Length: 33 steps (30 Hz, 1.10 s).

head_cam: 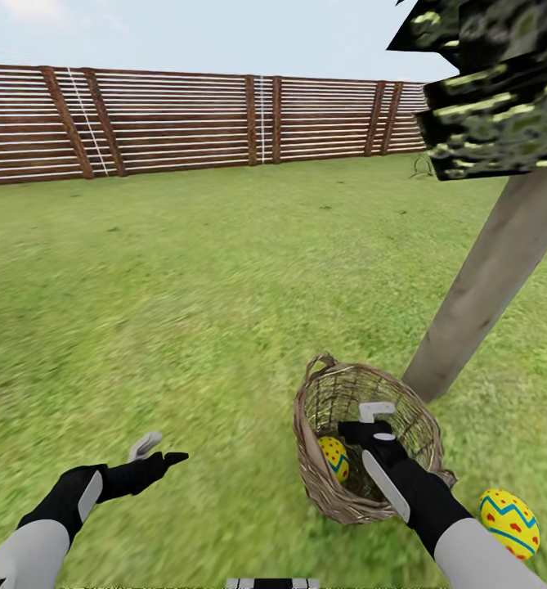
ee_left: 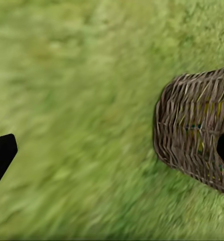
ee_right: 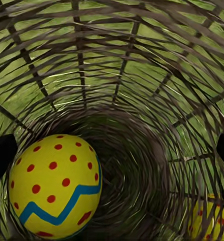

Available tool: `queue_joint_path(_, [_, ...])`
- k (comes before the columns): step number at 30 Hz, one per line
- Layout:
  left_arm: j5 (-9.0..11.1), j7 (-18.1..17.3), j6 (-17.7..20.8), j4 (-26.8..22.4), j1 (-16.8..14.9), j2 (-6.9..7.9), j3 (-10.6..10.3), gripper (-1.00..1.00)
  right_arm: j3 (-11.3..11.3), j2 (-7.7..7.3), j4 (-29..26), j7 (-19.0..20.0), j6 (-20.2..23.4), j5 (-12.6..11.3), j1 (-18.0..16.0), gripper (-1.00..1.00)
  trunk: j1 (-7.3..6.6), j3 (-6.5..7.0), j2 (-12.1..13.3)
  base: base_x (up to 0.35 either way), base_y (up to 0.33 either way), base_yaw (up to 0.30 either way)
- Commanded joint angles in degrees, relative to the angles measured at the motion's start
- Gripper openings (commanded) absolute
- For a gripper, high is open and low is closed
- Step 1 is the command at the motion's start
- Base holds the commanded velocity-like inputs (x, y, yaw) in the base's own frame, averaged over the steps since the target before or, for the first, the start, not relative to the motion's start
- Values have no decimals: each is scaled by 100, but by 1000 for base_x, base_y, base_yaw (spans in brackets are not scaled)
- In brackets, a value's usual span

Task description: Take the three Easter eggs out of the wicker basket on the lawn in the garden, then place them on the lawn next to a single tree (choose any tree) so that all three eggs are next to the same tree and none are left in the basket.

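Note:
The wicker basket [head_cam: 420, 442] stands on the lawn [head_cam: 183, 286] at the foot of the leaning tree [head_cam: 490, 274]. My right gripper [head_cam: 371, 419] reaches down into its mouth, open and holding nothing. One Easter egg [head_cam: 334, 458] lies inside; in the right wrist view this egg [ee_right: 54, 186] sits close to one fingertip [ee_right: 1, 158] of the open right gripper [ee_right: 112, 155]. Another egg [ee_right: 212, 221] shows through the weave; I cannot tell if it is inside. An egg [head_cam: 508, 523] lies on the grass beside the basket, near the trunk. My left gripper [head_cam: 160, 451] hovers open over grass, left of the basket [ee_left: 197, 130].
A brown slatted wooden fence [head_cam: 183, 123] closes off the far side of the lawn. Dark blocky leaf clusters [head_cam: 494, 90] hang at the upper right. Wide open grass stretches ahead and to the left of the basket.

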Motion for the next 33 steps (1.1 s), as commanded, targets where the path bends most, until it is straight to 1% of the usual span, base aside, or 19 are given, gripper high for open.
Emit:
queue_joint_path(1, [-51, -40, 39, -5, -5, -4, 48, 100, 35, -7, -8, -54, 19, -55, -7, 100, 1, -28, -4, 0, 0, 0])
queue_joint_path(5, [-51, -40, 34, 4, -5, -3, 48, 100, 26, -4, -12, -47, 92, -78, -10, 100, 12, -116, -9, 0, 0, 0])
queue_joint_path(7, [-51, -40, 32, 9, -5, -3, 48, 100, 13, -4, -25, -45, 243, -137, -15, 100, 17, -161, -12, 0, 0, 0])
queue_joint_path(10, [-51, -36, 30, 14, -5, -2, 48, 100, -28, -4, -39, -44, 618, -287, -43, 100, 24, -227, -16, 0, 0, 0])
queue_joint_path(13, [-51, -31, 29, 15, -5, -2, 48, 100, -107, -3, -42, -47, 840, -387, -204, 100, 32, -294, -20, 0, 0, 0])
queue_joint_path(17, [-51, -25, 23, 15, -5, -7, 48, 100, -154, -5, -38, -57, 927, -427, -475, 100, 42, -382, -25, 0, 0, 0])
queue_joint_path(22, [-51, -23, 22, 15, -5, -9, 48, 100, -170, -4, -37, -61, 1006, -439, -718, 100, 55, -493, -32, 0, 0, 0])
queue_joint_path(25, [-51, -23, 21, 16, -5, -10, 48, 100, -173, 0, -37, -72, 1146, -441, -911, 100, 63, -560, -36, 0, 0, 0])
queue_joint_path(29, [-51, -23, 24, 16, -5, -11, 48, 100, -175, 10, -37, -77, 1213, -443, -1044, 100, 73, -648, -41, 0, 0, 0])
queue_joint_path(33, [-47, -37, 24, 16, -5, -9, 48, 100, -181, 26, -37, -76, 1231, -459, -1085, 100, 84, -737, -47, 0, 0, 0])
